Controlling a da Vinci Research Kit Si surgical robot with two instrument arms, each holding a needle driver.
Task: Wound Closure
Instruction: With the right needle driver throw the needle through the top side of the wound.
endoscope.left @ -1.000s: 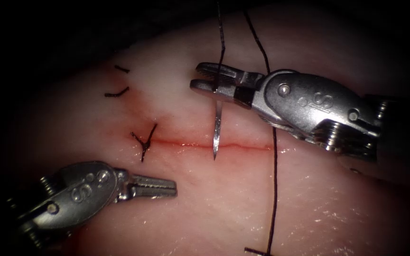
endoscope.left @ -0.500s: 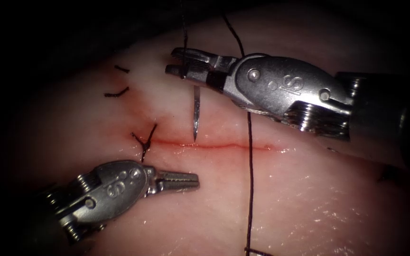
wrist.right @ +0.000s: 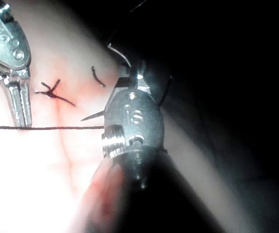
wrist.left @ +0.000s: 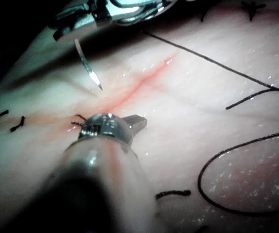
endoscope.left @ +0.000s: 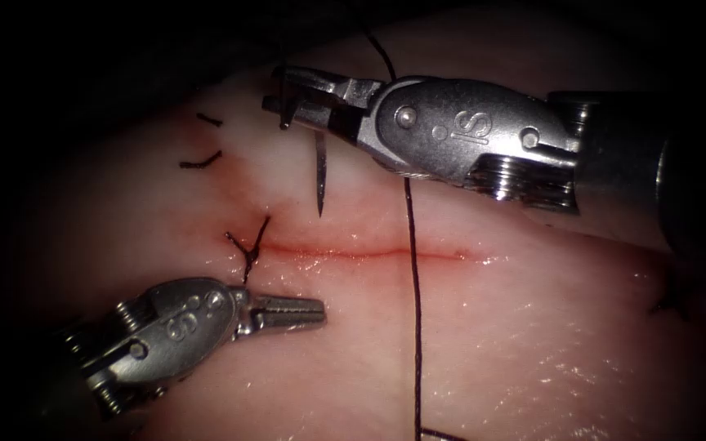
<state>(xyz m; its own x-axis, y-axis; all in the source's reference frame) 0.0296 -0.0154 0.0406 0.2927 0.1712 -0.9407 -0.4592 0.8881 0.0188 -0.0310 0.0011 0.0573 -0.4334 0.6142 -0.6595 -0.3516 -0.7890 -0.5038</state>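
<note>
Since a second ago the right tool (endoscope.left: 288,91) has carried the needle (endoscope.left: 319,184) leftward and up, off the cut (endoscope.left: 369,251). Its jaws clench the needle near the blunt end; the tip hangs free above the tissue (endoscope.left: 533,327), just above the cut, beside the knotted stitch (endoscope.left: 247,245). The left tool (endoscope.left: 300,310) rests below the cut, jaws closed on nothing. Thread (endoscope.left: 414,327) crosses the cut, with open tissue to its right.
</note>
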